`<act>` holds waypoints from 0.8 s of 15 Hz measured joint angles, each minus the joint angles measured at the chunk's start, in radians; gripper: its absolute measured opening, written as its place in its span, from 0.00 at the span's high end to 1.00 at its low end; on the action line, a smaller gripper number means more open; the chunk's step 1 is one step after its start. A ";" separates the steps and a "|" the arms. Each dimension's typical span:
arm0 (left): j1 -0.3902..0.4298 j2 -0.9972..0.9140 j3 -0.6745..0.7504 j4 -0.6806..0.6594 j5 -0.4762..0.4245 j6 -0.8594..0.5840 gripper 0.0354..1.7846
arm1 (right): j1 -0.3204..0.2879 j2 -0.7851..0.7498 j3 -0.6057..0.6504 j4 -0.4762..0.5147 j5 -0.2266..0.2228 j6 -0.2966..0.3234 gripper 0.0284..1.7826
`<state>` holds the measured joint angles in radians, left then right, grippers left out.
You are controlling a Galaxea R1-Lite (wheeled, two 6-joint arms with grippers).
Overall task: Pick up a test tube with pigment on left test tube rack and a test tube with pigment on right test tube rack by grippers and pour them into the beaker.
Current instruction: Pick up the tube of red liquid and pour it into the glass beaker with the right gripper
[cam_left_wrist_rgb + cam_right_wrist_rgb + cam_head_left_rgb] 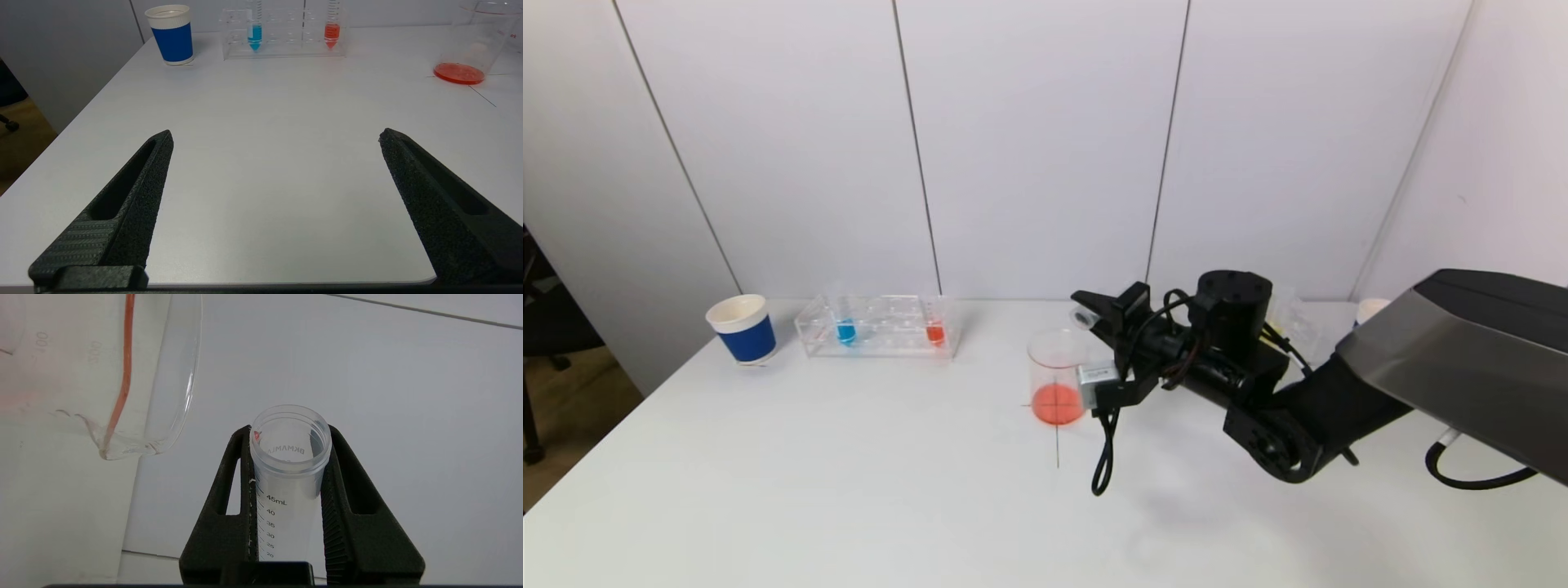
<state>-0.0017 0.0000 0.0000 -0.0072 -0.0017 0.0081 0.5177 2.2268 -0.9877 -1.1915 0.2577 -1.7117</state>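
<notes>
Beaker [1058, 377] stands near the middle of the worktop [849, 490], on a thin pencilled cross, with a shallow layer of orange-red liquid at its bottom. The right gripper [1086, 314] hangs just beside the beaker's rim on the right-edge side, clamped on a test tube [286, 477] that lies tipped over, mouth toward the beaker. In the right wrist view the two fingers [347, 506] press both sides of the graduated tube, which looks drained apart from a red drop at its lip.

Toward the far left part of the worktop sits the left test tube rack [880, 327], clear plastic, holding a tube of blue pigment [846, 329] and a tube of red pigment [935, 330], both upright. A blue and white paper cup [742, 328] stands just beside the rack, nearer the far left corner. Another clear rack [1294, 322] shows by the far right corner, behind the arm.

The left gripper [276, 136] hovers well above the near left part of the worktop, fingers spread wide apart, holding nothing.
</notes>
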 joint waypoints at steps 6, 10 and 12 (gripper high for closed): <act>0.000 0.000 0.000 0.000 0.000 0.000 0.01 | 0.000 -0.033 -0.004 0.065 0.000 -0.050 0.73; 0.000 0.000 0.000 0.000 0.000 0.000 0.01 | 0.000 -0.042 0.001 0.066 0.000 -0.059 0.73; 0.000 0.000 0.000 0.000 0.000 0.000 0.01 | 0.002 -0.046 0.004 0.067 0.000 -0.059 0.73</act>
<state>-0.0017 0.0000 0.0000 -0.0072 -0.0013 0.0077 0.5194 2.1806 -0.9836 -1.1247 0.2572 -1.7704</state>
